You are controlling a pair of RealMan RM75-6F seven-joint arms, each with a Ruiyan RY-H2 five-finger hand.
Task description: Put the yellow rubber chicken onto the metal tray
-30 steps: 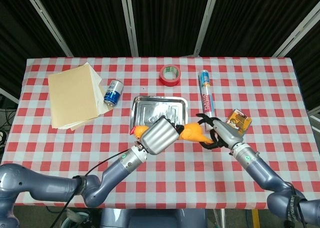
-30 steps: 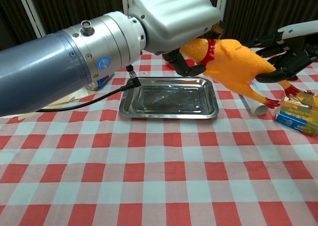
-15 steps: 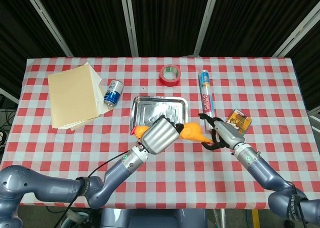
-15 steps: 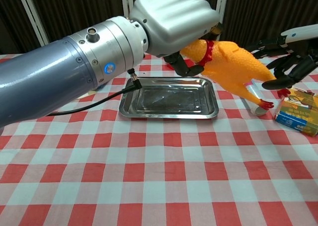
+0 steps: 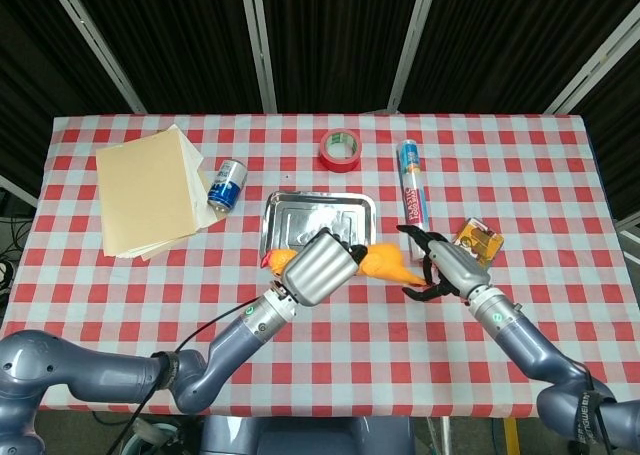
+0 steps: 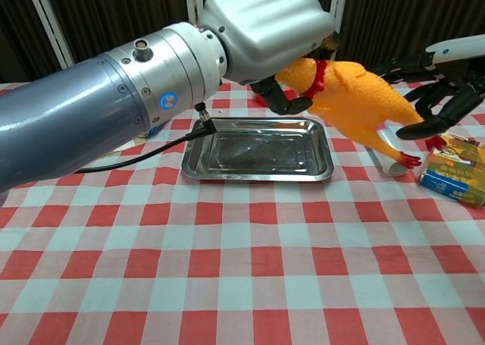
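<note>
The yellow rubber chicken [image 6: 356,102] hangs in the air, tilted, with its red feet down to the right. My left hand [image 6: 265,26] grips it around the neck and head end, above the right part of the metal tray [image 6: 258,174]. In the head view the chicken [image 5: 387,265] sticks out to the right of my left hand [image 5: 322,267], just in front of the tray [image 5: 270,220]. My right hand [image 6: 443,87] hovers by the chicken's legs with fingers spread and nothing held; in the head view this hand [image 5: 440,270] sits right of the chicken.
A small yellow and blue box [image 6: 455,170] lies right of the tray, and a white tube [image 5: 411,180] behind it. At the back stand a red tape roll [image 5: 339,150], a blue can [image 5: 227,185] and a stack of tan sheets [image 5: 150,190].
My right hand has opened slightly wider by the chicken's legs. The left hand still holds the chicken in nearly the same spot.
</note>
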